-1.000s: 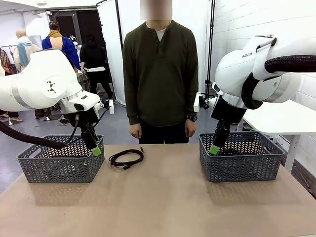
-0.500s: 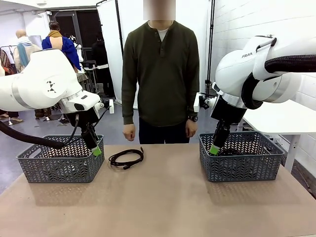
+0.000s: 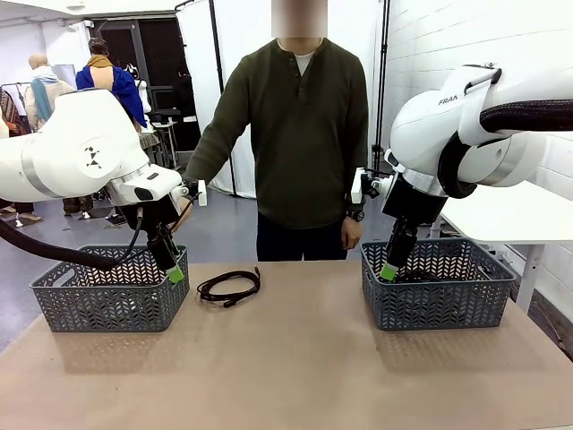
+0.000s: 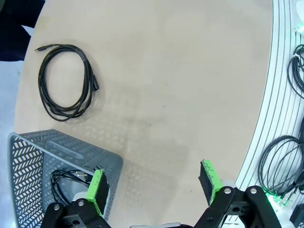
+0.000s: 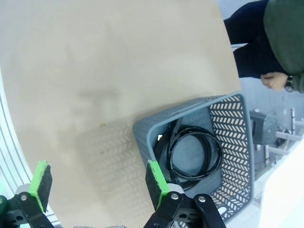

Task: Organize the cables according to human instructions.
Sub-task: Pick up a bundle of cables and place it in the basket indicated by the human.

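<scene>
1. Front view: one coiled cable (image 3: 229, 287) lies flat on the table (image 3: 295, 367) between the left basket (image 3: 107, 288) and right basket (image 3: 436, 283), its long axis running left to right. The human (image 3: 300, 134) stands at the far edge, one arm extended toward the left basket; that hand is hidden behind the left arm.
2. Left wrist view: the left gripper (image 4: 154, 183) is spread wide and empty. A cord (image 4: 64, 183) lies in the basket, partly cut off.
3. Right wrist view: the right gripper (image 5: 97, 183) is spread wide and empty. Coiled cords (image 5: 192, 154) rest in the basket.
</scene>
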{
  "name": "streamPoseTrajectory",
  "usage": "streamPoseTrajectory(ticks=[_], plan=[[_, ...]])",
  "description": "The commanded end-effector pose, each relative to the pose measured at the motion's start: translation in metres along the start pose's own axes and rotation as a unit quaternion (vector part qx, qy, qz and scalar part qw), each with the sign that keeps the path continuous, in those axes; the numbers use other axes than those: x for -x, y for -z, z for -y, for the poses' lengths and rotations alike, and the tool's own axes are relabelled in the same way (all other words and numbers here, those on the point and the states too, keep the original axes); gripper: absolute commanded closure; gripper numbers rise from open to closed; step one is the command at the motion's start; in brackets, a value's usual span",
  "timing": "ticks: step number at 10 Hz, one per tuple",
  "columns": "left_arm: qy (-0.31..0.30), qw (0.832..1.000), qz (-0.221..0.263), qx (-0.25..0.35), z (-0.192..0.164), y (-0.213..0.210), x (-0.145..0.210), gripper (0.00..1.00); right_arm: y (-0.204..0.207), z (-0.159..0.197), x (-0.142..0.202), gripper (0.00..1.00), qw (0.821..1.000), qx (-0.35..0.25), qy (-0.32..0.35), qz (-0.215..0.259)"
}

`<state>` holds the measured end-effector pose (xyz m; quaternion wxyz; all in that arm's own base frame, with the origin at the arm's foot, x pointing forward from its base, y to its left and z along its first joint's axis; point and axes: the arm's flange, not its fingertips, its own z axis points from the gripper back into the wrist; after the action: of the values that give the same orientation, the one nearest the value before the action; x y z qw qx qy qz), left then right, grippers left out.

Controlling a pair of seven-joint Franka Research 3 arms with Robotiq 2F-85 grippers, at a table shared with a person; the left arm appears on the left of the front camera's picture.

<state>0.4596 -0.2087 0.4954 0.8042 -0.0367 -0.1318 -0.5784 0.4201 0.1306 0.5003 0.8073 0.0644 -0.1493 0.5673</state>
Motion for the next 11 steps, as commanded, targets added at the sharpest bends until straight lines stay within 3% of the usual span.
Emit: streamPoseTrajectory(ticks=[1, 11], plan=[[0.003, 1.000, 0.004, -0.005, 0.0005, -0.0014, 0.0003, 0.00, 0.0002, 0.0013, -0.0002, 0.00, 1.000, 0.003, 0.002, -0.002], [0.003, 1.000, 0.004, -0.005, 0.0005, -0.0014, 0.0003, 0.00, 0.0002, 0.0013, -0.0002, 0.00, 1.000, 0.003, 0.002, -0.002]])
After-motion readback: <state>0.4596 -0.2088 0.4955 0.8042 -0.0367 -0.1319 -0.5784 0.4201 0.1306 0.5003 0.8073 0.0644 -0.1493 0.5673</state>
